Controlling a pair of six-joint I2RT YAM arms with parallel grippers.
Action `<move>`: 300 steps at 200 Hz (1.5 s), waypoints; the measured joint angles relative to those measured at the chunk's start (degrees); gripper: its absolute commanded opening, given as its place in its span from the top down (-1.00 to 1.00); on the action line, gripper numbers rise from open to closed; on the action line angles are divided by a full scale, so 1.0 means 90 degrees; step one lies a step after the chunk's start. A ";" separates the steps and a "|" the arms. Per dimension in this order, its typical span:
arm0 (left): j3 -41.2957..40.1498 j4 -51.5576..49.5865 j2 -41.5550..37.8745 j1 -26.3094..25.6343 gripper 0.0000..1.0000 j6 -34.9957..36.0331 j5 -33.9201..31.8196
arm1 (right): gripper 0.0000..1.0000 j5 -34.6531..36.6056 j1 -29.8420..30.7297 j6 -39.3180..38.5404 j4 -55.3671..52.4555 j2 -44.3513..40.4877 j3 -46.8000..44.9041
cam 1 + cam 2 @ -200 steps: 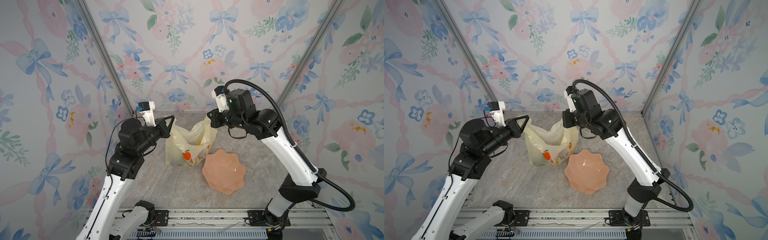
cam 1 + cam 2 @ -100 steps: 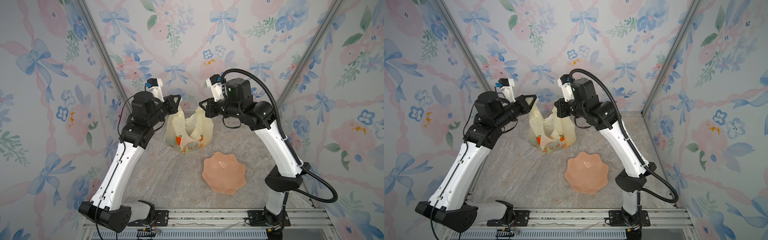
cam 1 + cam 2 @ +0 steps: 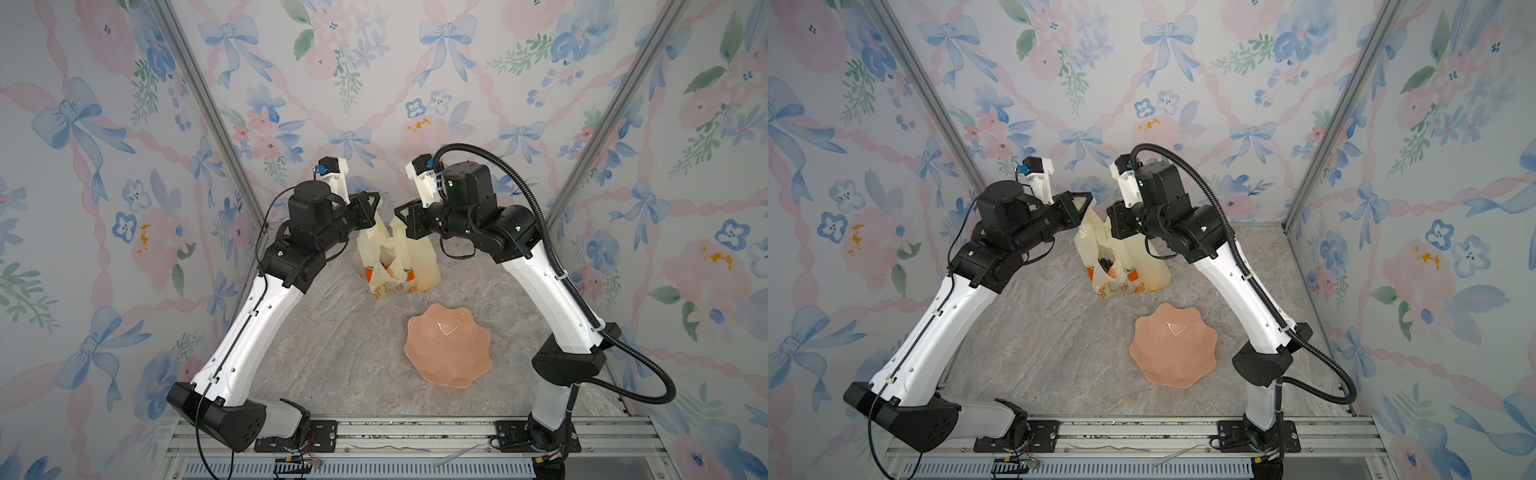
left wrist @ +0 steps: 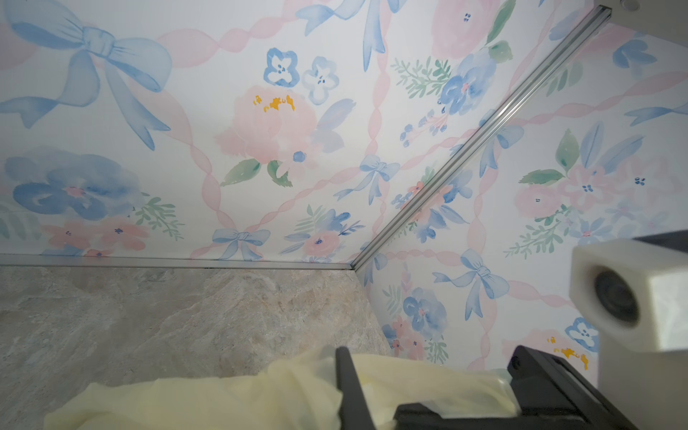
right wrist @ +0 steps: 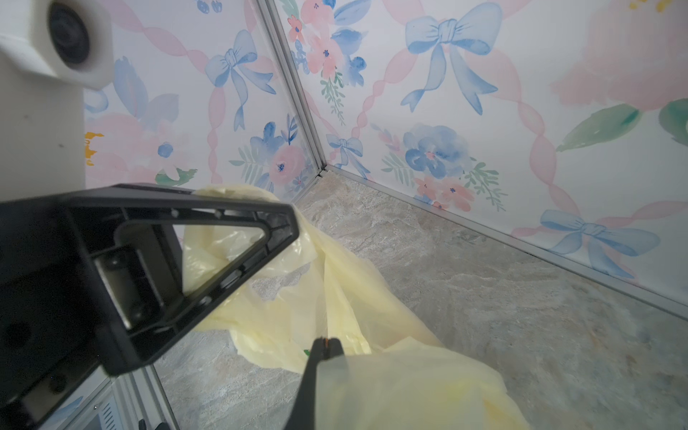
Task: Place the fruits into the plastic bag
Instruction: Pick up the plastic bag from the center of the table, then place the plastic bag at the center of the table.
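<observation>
Top views both show the plastic bag (image 3: 395, 266) hanging at the back of the worktop (image 3: 332, 353), stretched between the two arms. The left pincer (image 3: 371, 204) is closed on one loop handle and the right pincer (image 3: 402, 214) is closed on the other, with their tips near each other above the bag's mouth. In a top view, fruits (image 3: 1106, 262) show dark inside the bag. The pink dish (image 3: 449, 345) lies nearer the front, apart from the bag. I cannot tell whether the bag's bottom touches the worktop.

Left wrist view: the left pincer clamps pale-yellow film, with the right pincer just beside it.

Right wrist view: the right pincer pinches crinkled bag film, and the left pincer's triangular finger holds the far handle.
</observation>
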 measured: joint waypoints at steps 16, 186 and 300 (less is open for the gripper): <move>-0.0124 -0.0027 0.0036 0.0000 1.00 0.0000 0.0007 | 1.00 -0.0095 -0.0126 0.0058 0.0010 0.0000 -0.0146; -0.2378 0.0918 -0.0204 -0.0032 0.49 0.0012 0.0474 | -0.13 -0.1268 -0.0962 0.0675 0.0425 0.0658 -0.1139; -0.2565 0.0884 -0.0721 -0.0032 -0.81 0.0231 0.0661 | -0.93 -0.1132 -0.1071 0.0777 0.0731 -0.0852 -0.2926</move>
